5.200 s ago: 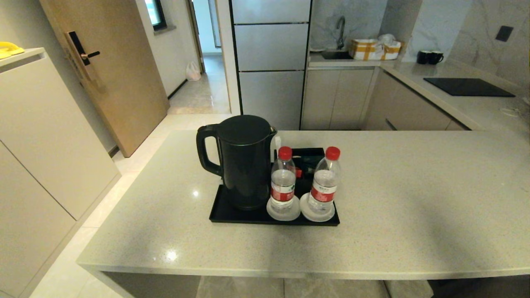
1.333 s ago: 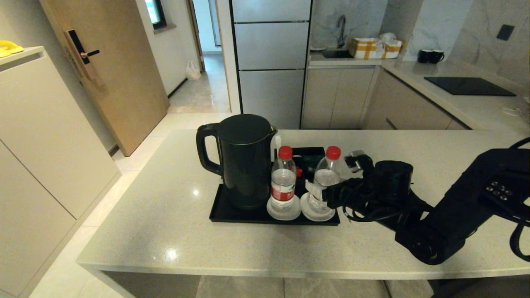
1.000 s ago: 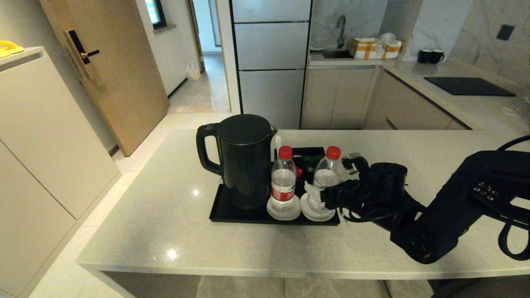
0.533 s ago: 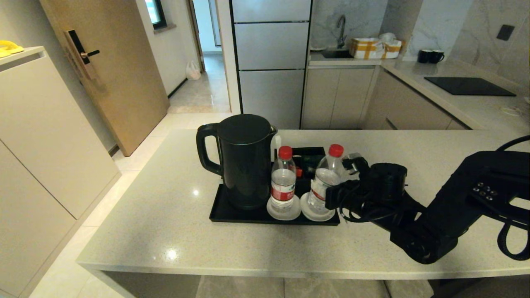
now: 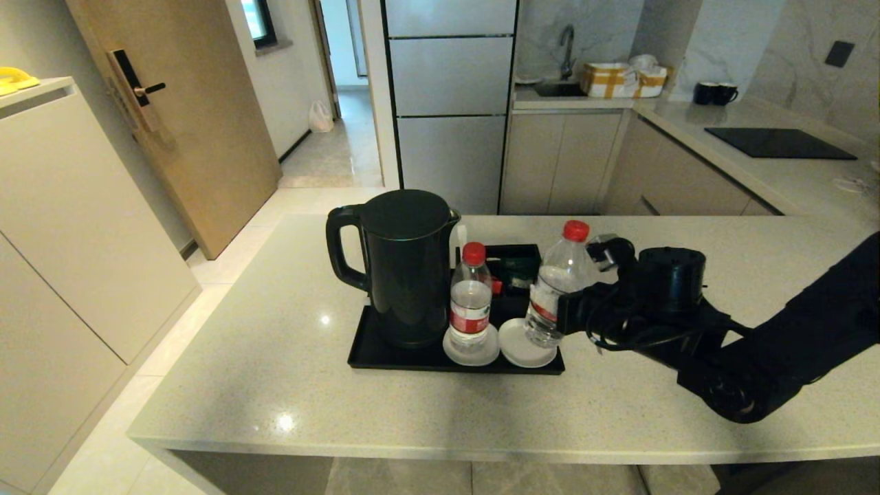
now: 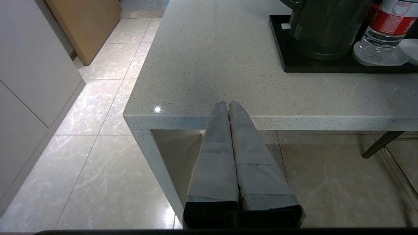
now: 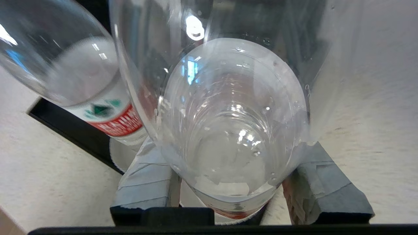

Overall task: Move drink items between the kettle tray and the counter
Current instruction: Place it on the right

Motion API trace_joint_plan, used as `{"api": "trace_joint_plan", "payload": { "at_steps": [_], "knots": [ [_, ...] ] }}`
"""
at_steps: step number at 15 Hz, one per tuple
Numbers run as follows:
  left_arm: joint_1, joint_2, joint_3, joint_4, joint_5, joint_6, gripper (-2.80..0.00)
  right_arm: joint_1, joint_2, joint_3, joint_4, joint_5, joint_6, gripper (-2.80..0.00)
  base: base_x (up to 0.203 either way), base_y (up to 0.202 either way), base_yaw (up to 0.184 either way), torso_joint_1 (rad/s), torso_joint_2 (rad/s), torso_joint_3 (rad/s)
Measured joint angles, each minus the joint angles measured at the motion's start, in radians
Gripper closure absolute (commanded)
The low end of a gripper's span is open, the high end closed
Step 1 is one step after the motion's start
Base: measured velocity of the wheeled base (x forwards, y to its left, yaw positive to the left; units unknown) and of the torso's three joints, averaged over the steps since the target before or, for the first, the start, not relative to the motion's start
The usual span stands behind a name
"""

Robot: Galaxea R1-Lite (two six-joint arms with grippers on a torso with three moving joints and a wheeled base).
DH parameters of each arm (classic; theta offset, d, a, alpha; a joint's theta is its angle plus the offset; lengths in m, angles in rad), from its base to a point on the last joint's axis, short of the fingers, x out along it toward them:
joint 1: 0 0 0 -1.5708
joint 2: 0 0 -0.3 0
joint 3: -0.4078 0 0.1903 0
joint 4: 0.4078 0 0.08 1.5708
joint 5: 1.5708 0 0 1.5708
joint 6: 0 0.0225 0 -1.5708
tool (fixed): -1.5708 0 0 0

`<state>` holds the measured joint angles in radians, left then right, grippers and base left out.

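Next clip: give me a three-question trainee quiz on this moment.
1. True or false: the right tool is shut on a water bottle lifted off its white coaster.
2. What stands on the kettle tray between the kettle and the empty coaster? A) a mug B) the second bottle C) a bowl
3. Where is the left tool?

Key: 1 true; 2 B; 3 shut, at the counter's near edge.
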<state>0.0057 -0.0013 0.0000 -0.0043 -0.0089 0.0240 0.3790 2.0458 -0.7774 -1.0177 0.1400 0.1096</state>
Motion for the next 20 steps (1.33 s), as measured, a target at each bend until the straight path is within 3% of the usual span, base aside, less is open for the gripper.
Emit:
{"api": "trace_joint_plan", "payload": {
  "at_steps": [5, 9, 15, 20],
  "knots": [
    [0.0, 0.0, 0.0, 0.0, 0.0, 0.0, 0.0, -0.05, -0.087, -0.018, 0.017, -0.004, 0.0, 0.0, 0.0, 0.0, 0.0, 0.0, 0.0, 0.0],
    [0.0, 0.0, 0.0, 0.0, 0.0, 0.0, 0.0, -0.104, -0.133, -0.065, 0.106, -0.008, 0.001, 0.0, 0.0, 0.0, 0.0, 0.0, 0.0, 0.0],
    [0.0, 0.0, 0.0, 0.0, 0.0, 0.0, 0.0, -0.183, -0.143, -0.176, 0.183, -0.131, 0.028, 0.0, 0.0, 0.0, 0.0, 0.0, 0.0, 0.0],
    [0.0, 0.0, 0.0, 0.0, 0.0, 0.0, 0.0, -0.215, -0.153, -0.204, 0.196, -0.135, 0.034, 0.0, 0.0, 0.0, 0.0, 0.0, 0.0, 0.0]
  ]
}}
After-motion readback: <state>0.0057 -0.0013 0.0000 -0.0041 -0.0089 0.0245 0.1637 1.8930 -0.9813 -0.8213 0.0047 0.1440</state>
